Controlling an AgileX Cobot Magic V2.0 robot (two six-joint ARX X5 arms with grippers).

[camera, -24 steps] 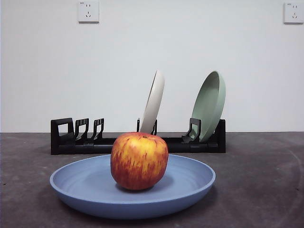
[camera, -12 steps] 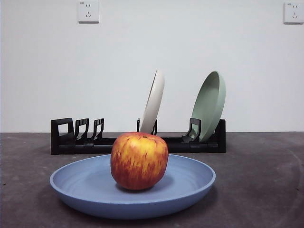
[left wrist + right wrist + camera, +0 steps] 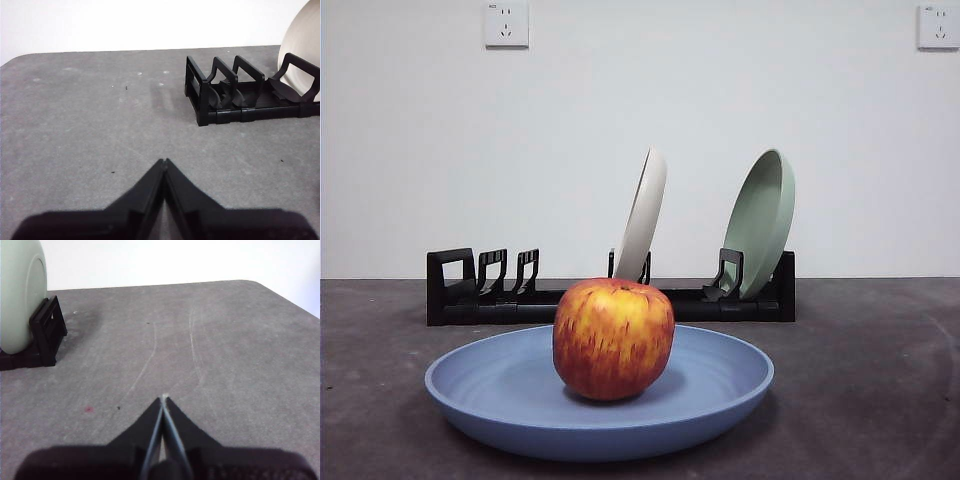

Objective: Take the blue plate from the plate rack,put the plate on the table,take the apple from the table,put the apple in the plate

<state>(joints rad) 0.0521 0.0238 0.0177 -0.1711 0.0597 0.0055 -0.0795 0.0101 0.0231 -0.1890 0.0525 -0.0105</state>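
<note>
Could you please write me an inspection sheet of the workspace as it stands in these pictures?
Surface: dark grey table, rough, with faint pale scratches.
Job's things: apple upright in the middle of the blue plate, which lies flat on the table in front of the plate rack.
Clutter: cream plate and green plate on edge in the rack.
Grippers: left gripper shut, holding nothing, above bare table near the rack's loop end; right gripper shut, holding nothing, near the green plate's end.
Cables: nothing seen.
Surroundings: white wall with two sockets.
</note>
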